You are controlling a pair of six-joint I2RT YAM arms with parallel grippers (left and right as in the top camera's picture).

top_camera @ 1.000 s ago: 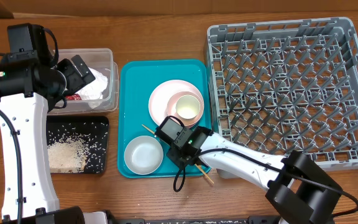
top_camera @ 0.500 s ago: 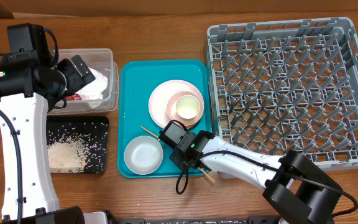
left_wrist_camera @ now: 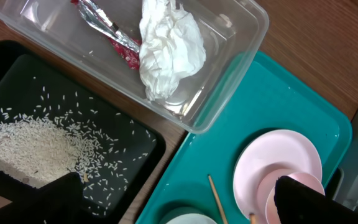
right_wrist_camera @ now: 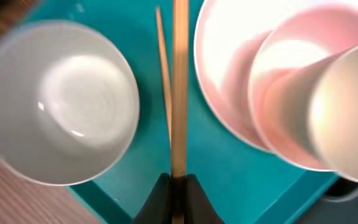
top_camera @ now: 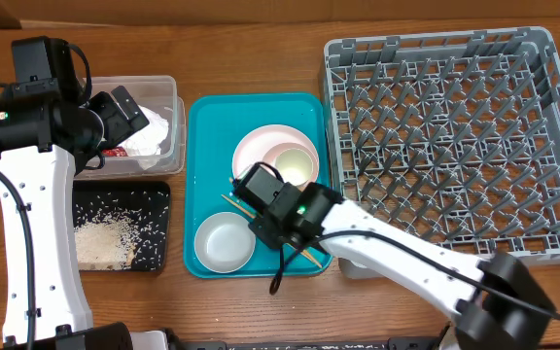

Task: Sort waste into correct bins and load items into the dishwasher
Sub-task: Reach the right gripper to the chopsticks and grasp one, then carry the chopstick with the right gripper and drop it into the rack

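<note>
My right gripper (right_wrist_camera: 179,180) is shut on one wooden chopstick (right_wrist_camera: 179,93) and holds it above the teal tray (top_camera: 202,126), between the whitish bowl (right_wrist_camera: 58,102) and the stacked pink plates (right_wrist_camera: 229,81). The second chopstick (right_wrist_camera: 163,74) lies on the tray beside it. A white cup (top_camera: 295,167) stands on the plates. In the overhead view the right gripper (top_camera: 263,201) is at the tray's middle. My left gripper (left_wrist_camera: 179,205) is open and empty, hovering near the clear tub (top_camera: 163,87), which holds the tissue (left_wrist_camera: 169,46) and the red wrapper (left_wrist_camera: 107,31).
The black tray (top_camera: 158,194) with rice grains (top_camera: 105,241) lies in front of the tub. The large grey dish rack (top_camera: 455,136) fills the right side, with no dishes in it. The bowl (top_camera: 225,240) sits at the tray's front left.
My right gripper has moved up over the teal tray, with the chopstick in it. The left arm has not moved.
</note>
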